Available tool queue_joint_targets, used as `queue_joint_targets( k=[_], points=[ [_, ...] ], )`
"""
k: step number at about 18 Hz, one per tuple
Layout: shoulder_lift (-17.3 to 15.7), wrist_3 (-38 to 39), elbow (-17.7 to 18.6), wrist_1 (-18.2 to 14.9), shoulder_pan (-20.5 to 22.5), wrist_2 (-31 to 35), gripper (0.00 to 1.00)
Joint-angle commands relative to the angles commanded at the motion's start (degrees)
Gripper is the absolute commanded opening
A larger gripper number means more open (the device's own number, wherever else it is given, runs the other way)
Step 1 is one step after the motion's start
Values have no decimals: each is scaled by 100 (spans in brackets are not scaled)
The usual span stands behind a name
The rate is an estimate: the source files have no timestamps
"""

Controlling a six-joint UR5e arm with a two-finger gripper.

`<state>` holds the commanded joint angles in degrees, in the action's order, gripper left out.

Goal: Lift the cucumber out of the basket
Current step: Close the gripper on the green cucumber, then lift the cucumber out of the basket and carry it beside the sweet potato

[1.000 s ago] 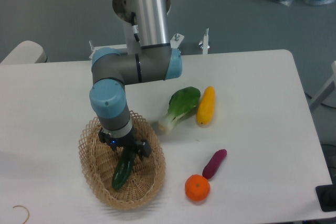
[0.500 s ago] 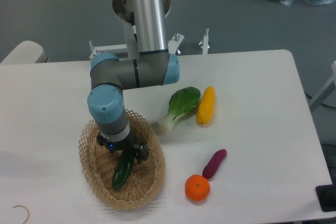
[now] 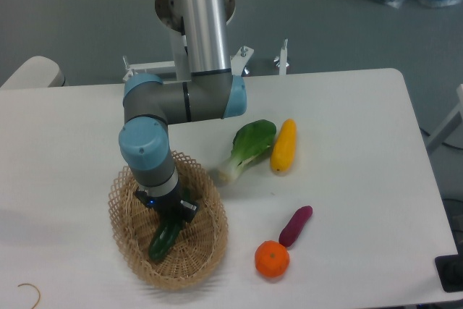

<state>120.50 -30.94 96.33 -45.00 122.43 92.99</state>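
Where we are: our gripper (image 3: 171,216) is down inside the basket (image 3: 210,247), lower left of the frame, sitting right on the middle of the cucumber (image 3: 165,237).

What changed: a second ago the fingers were spread wider, with one sticking out to the right of the cucumber. Now they've pulled in tight and the whole wrist has dropped a bit lower.

Cucumber: still lying in the basket, slanted down-left, but it looks nudged a little left of where it lay.

Jaws: look closed onto the cucumber's middle, though the wrist hides the contact, so we're only fairly sure.

What it means: we reckon the grab is basically made and lifting is what's left.

Other stuff: bok choy (image 3: 249,145) and yellow squash (image 3: 283,145) mid-frame, purple piece (image 3: 295,225) and orange (image 3: 271,259) lower right, all well away on the table (image 3: 347,128).
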Motion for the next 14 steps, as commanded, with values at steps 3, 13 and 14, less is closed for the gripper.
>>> queue_joint_targets(
  k=[3,13,14],
  points=[
    [-44,-175,-105,-9,9,0,33],
    [-764,-1457,-729,-490,728,-114,33],
    [-843,-1685,-799,-684,877,-193,33]
  ],
)
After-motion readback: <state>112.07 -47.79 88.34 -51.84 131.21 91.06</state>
